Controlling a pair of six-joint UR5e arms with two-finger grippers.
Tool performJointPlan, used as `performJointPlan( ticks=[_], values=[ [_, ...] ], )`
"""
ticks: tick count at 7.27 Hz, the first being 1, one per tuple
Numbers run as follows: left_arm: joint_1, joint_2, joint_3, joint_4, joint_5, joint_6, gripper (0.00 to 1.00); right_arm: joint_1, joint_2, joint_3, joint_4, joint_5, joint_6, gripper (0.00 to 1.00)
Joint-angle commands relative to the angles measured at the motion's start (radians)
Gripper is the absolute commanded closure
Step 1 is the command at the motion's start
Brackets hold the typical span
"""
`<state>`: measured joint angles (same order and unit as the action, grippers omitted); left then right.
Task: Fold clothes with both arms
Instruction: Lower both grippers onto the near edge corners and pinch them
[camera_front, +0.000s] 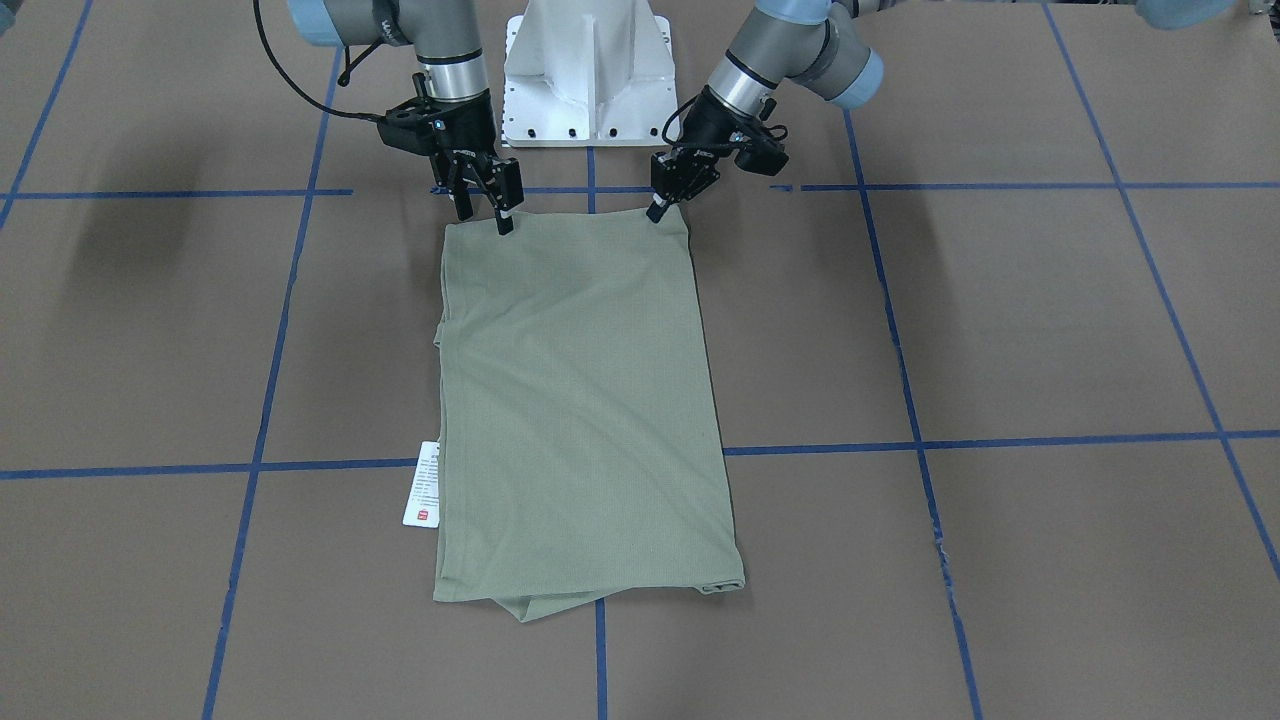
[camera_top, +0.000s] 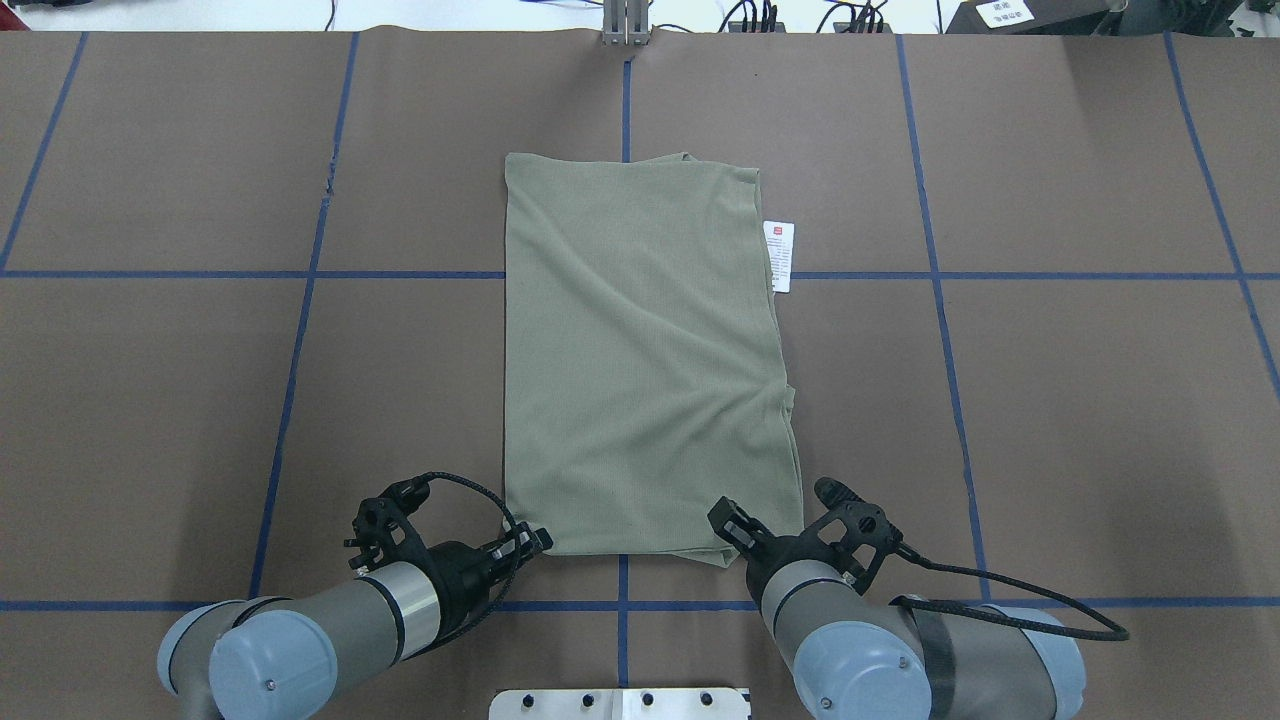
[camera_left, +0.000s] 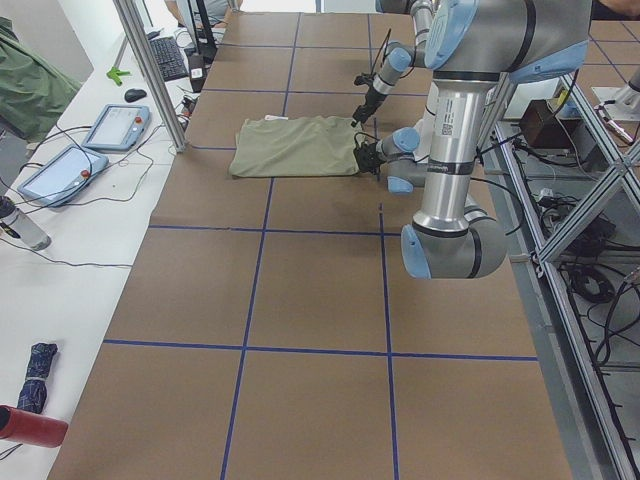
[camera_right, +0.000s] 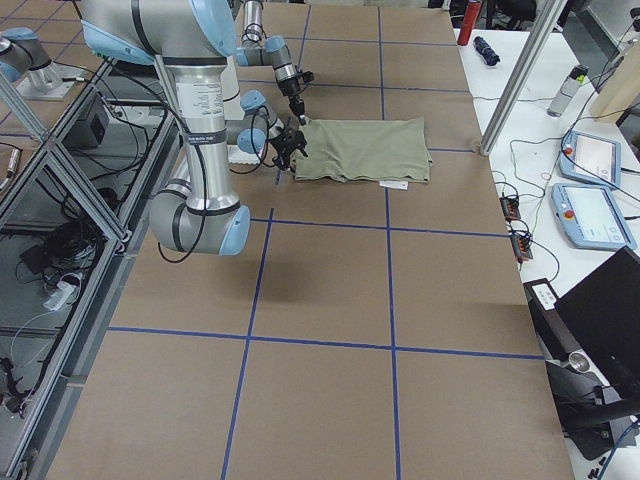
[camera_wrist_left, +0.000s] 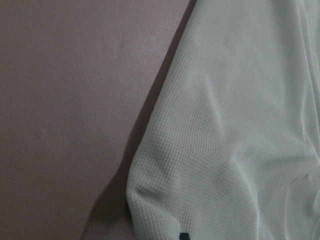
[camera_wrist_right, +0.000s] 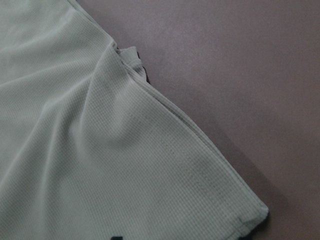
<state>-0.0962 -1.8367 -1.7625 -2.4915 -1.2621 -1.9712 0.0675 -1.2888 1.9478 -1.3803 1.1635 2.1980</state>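
Note:
The sage-green shirt (camera_front: 585, 400) lies folded into a long rectangle on the brown table, and its white hang tag (camera_front: 424, 485) sticks out from one long side. Both grippers are at the short edge nearest the robot. My left gripper (camera_front: 657, 211) looks shut on that edge's corner; the left wrist view shows the shirt's corner (camera_wrist_left: 150, 195) slightly raised, with one black fingertip (camera_wrist_left: 184, 236) at its edge. My right gripper (camera_front: 485, 215) is open at the other corner, one finger on the cloth and one beside it. From overhead, the shirt (camera_top: 640, 350) reaches from the left gripper (camera_top: 540, 540) and right gripper (camera_top: 722, 515) towards the far side.
The white pedestal base (camera_front: 588, 75) stands just behind the grippers. Blue tape lines (camera_front: 1000, 440) divide the table (camera_front: 1000, 300) into squares. Tablets (camera_left: 115, 127) and cables lie on a white side bench, and a bottle (camera_right: 570, 90) stands on the bench beyond the table's far edge.

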Motion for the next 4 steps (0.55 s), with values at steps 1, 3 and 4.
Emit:
performJointPlan(
  ticks=[1,3,4],
  values=[
    [0.001,-0.001,0.0,-0.001,0.0,-0.001,1.0,0.0,0.008,-0.021,-0.002,-0.01,0.003,0.25],
    [0.001,0.001,0.0,-0.001,0.001,0.0,1.0,0.005,0.029,-0.039,-0.002,-0.01,0.003,0.28],
    [0.001,0.001,0.0,-0.001,0.0,0.0,1.0,0.011,0.031,-0.041,-0.002,-0.01,0.005,0.36]
  ],
)
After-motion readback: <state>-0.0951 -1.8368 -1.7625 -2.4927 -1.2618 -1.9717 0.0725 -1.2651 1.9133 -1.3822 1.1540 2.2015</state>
